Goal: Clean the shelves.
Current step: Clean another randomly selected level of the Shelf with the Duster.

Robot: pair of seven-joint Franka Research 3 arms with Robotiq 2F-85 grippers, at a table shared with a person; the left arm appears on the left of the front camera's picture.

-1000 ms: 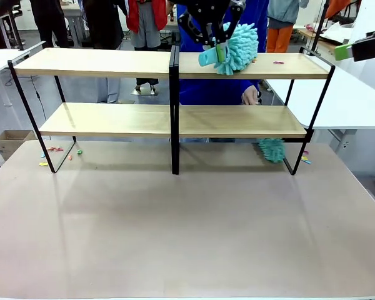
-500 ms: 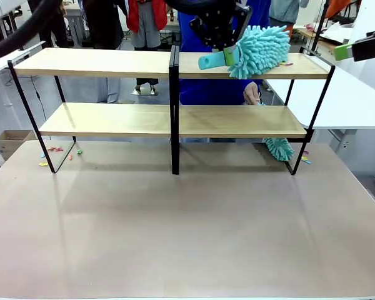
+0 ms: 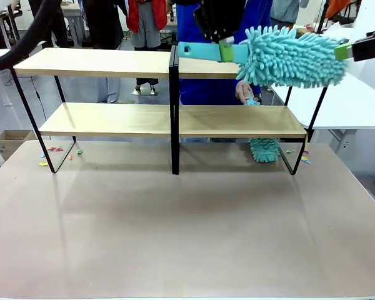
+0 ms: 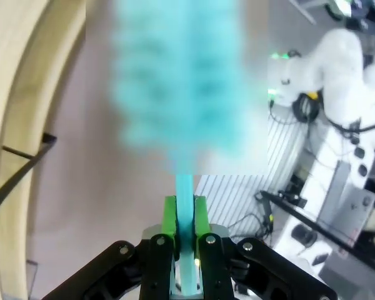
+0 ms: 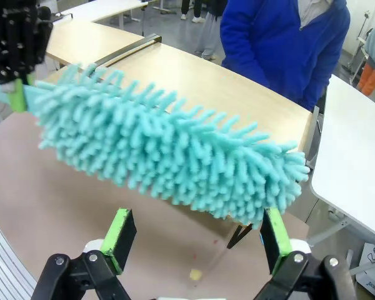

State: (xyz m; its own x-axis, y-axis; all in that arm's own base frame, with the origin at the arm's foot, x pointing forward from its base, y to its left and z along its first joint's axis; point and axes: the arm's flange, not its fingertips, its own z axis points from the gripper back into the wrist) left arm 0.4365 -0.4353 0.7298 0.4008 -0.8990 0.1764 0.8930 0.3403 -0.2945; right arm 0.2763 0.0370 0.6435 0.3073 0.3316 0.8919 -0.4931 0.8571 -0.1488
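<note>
The shelves [image 3: 94, 62] are two long light-wood boards in a black frame, standing across the far side of the table. My left gripper [image 3: 225, 45] hangs above the top board's right half, shut on the flat handle of a teal fluffy duster [image 3: 290, 59]. The duster's head reaches past the shelves' right end. In the left wrist view my left gripper [image 4: 185, 219] pinches the handle, and the duster head [image 4: 178, 81] is blurred. My right gripper [image 5: 197, 237] is open, and the duster [image 5: 169, 156] lies just ahead of its fingers. A person in blue holds a second teal duster [image 3: 262, 149] under the lower board.
Small coloured scraps lie on the table by the frame's left foot [image 3: 55, 150] and right foot [image 3: 303, 157]. A white table [image 3: 356, 100] stands to the right. A cardboard box [image 3: 9, 140] sits on the floor at the left. People stand behind the shelves.
My left gripper has swept the duster rightward along the top board, and its head now overhangs the right end. The person's duster has shifted slightly left under the lower board.
</note>
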